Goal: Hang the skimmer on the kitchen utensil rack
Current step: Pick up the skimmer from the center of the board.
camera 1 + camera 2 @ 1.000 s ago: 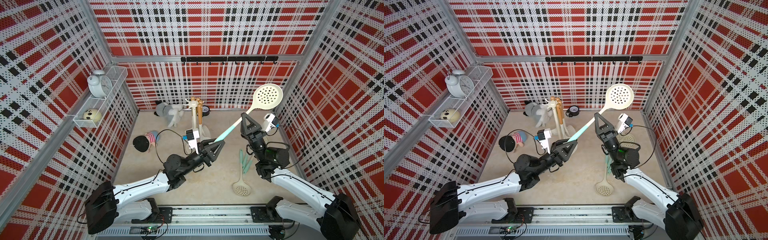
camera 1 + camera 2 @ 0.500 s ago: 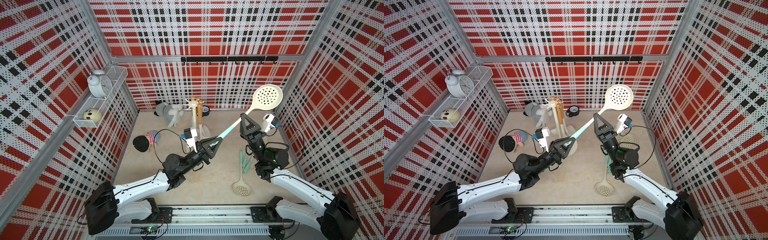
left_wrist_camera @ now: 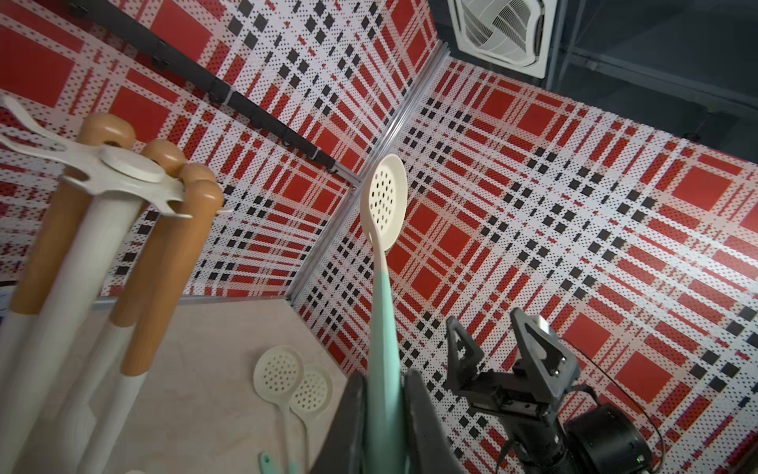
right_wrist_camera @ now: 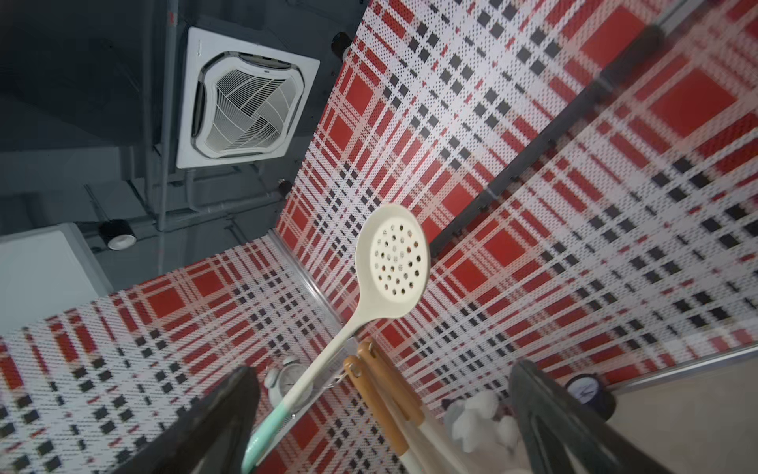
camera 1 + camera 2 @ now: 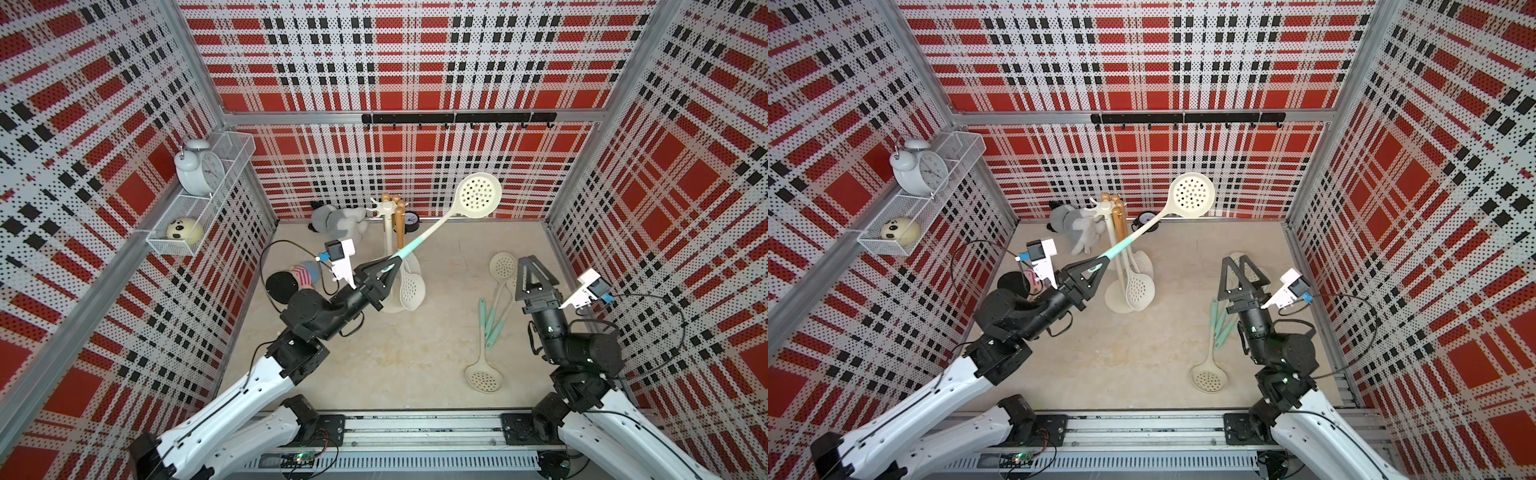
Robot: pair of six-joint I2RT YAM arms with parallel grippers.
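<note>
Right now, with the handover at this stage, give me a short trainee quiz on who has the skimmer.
1. True or false: the right tool grips the skimmer.
2. Which holds the skimmer? A: left tool. B: right tool. C: neither.
3. Fill in: the utensils hanging on the rack have ___ handles.
Key: 1 false; 2 A; 3 brown.

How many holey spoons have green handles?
4. The raised skimmer is in the left gripper. Three lie on the floor by the right gripper: back skimmer, second back skimmer, front skimmer. More could hide behind arms.
</note>
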